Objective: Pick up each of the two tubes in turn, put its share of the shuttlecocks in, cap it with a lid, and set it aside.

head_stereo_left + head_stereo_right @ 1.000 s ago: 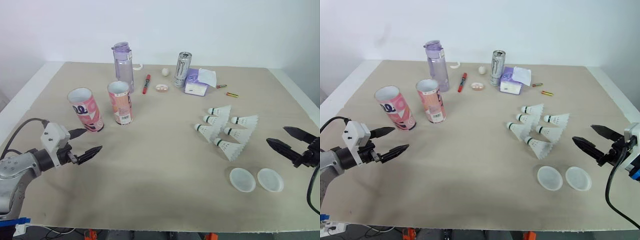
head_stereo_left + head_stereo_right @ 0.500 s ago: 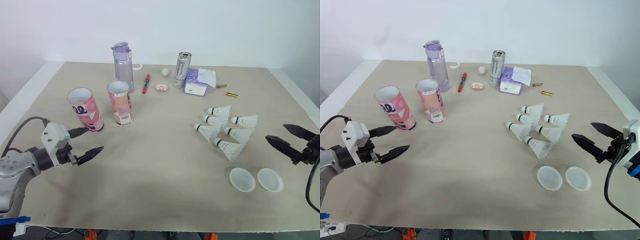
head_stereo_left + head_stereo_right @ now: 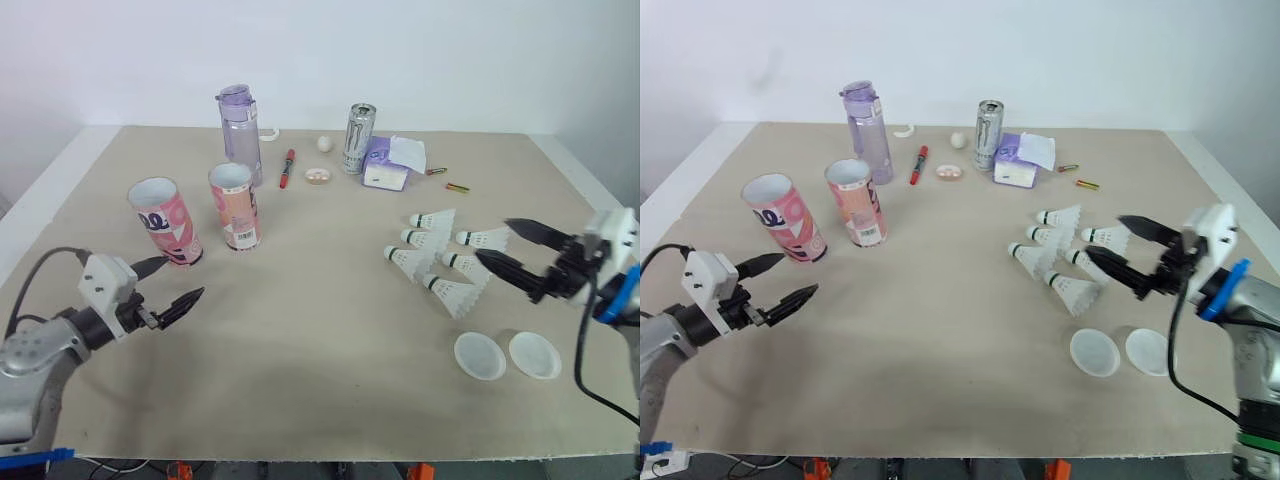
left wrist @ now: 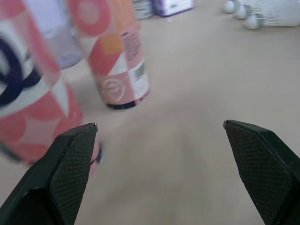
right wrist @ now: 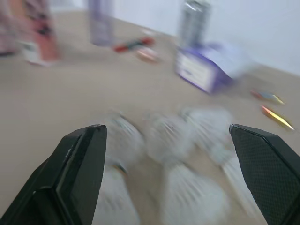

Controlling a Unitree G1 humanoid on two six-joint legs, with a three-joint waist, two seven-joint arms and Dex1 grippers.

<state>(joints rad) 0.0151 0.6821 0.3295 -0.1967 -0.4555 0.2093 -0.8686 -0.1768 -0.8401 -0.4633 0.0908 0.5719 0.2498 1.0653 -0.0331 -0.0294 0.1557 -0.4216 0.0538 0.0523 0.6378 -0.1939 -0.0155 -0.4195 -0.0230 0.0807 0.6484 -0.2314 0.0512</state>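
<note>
The right gripper (image 3: pixel 493 238) hovers empty, fingers spread, at the right edge of the shuttlecocks (image 3: pixel 440 265). Two lids (image 3: pixel 480 356) lie near the shuttlecocks, on the robot's side. Both pink tubes (image 3: pixel 234 205) stand upright well left of the shuttlecocks, near the left gripper (image 3: pixel 185 277), also spread and empty.

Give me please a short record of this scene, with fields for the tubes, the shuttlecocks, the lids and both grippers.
tubes: left tube and right tube, both upright, tops open, no caps on
shuttlecocks: six shuttlecocks lying in a cluster on the table
lids: two lids flat, side by side, near the cluster
left gripper: open, empty, near the left tube
right gripper: open, empty, at the cluster
far side: bottle, can, tissue pack
</note>
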